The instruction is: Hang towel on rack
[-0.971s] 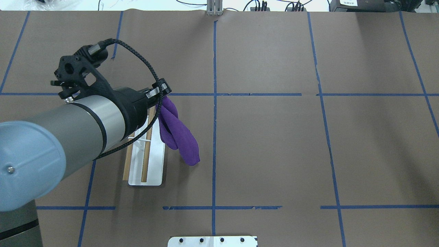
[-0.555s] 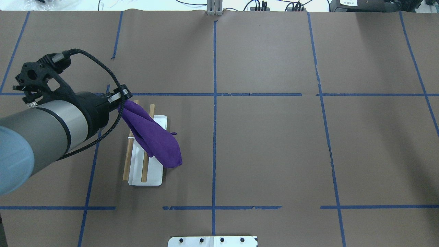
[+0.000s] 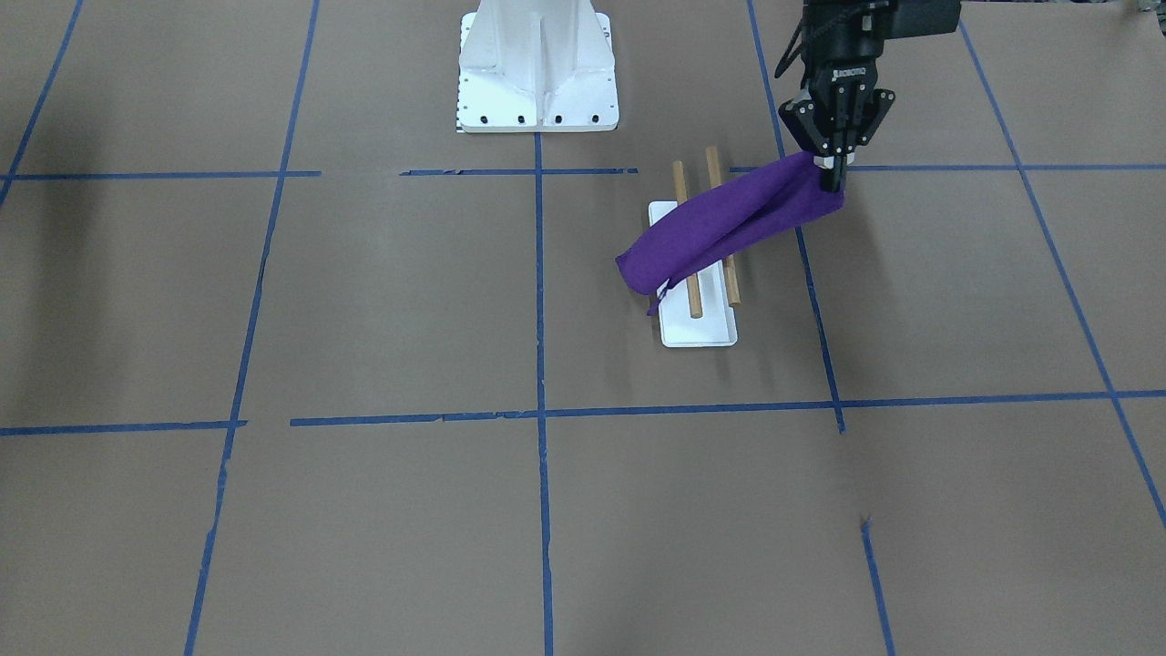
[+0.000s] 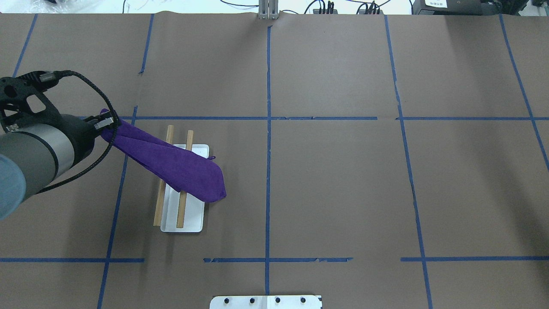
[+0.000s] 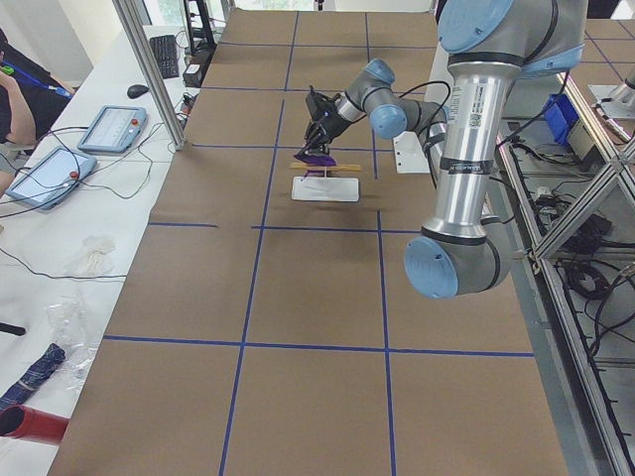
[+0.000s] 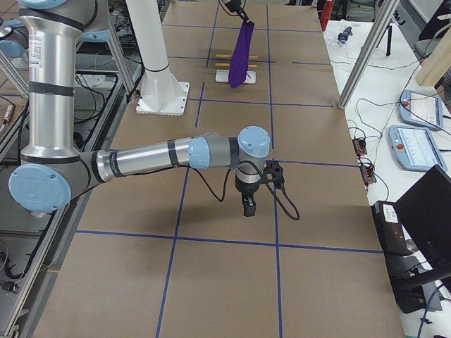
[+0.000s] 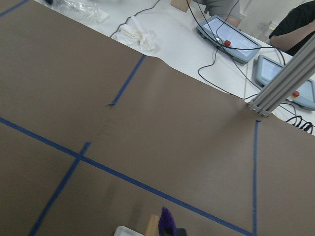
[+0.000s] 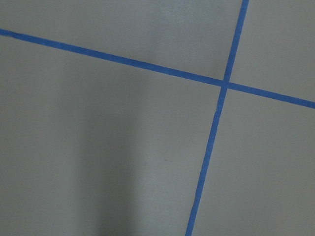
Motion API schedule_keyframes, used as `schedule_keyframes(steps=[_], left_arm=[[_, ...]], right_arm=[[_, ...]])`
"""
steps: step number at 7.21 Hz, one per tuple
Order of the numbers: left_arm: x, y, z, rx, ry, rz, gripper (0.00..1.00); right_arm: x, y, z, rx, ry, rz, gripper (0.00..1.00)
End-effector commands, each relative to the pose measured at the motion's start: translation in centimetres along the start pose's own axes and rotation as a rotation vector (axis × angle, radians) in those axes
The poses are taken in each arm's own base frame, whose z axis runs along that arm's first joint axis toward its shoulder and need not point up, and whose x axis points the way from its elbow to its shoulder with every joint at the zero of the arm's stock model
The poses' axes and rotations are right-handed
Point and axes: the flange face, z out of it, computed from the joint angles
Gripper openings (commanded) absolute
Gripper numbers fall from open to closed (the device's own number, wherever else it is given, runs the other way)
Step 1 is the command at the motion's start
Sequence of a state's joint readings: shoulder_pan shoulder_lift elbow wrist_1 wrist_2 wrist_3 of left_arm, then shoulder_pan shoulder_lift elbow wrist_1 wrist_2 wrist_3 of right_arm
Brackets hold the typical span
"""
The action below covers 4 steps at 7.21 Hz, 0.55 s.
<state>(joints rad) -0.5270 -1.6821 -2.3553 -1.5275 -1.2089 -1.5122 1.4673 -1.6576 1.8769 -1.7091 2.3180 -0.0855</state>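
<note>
My left gripper (image 4: 106,124) is shut on one end of the purple towel (image 4: 180,169), just left of the rack. It also shows in the front view (image 3: 831,175). The towel (image 3: 720,228) slants from the gripper across both wooden dowels (image 4: 159,206) of the rack, and its free end hangs past the white base (image 4: 193,219). The rack (image 3: 697,328) stands upright. The left wrist view shows only a towel tip (image 7: 167,223). My right gripper (image 6: 249,210) hangs over bare table far from the rack, and I cannot tell whether it is open or shut.
The white bolted pedestal (image 3: 537,64) stands at the robot's side of the table, and its plate also shows in the overhead view (image 4: 266,301). Blue tape lines (image 4: 268,128) grid the brown table. Tablets (image 5: 109,129) and cables lie on the side desk.
My left gripper has moved left across the rack, dragging the towel with it. The towel hung right of the rack before and now stretches over both dowels.
</note>
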Motion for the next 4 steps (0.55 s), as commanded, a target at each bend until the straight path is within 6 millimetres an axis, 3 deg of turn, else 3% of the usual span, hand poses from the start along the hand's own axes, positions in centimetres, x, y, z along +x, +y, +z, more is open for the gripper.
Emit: schedule_keyframes(steps=[1,2,4], left_arm=[[-1.3,0.7,3.4,0.013,0.017,0.027,0.99],[-1.9,1.4,5.3,0.009,0.002,0.049,1.00],[-4.7,-0.5,6.2,0.010,-0.033,0.183,1.00]], right_arm=[[-0.1,-0.1,-0.3,0.009,-0.002,0.001,1.00],[0.5,0.3,-0.5,0.014,-0.002,0.015,1.00],[1.0,-0.1,-0.9,0.025,0.005,0.009,1.00]])
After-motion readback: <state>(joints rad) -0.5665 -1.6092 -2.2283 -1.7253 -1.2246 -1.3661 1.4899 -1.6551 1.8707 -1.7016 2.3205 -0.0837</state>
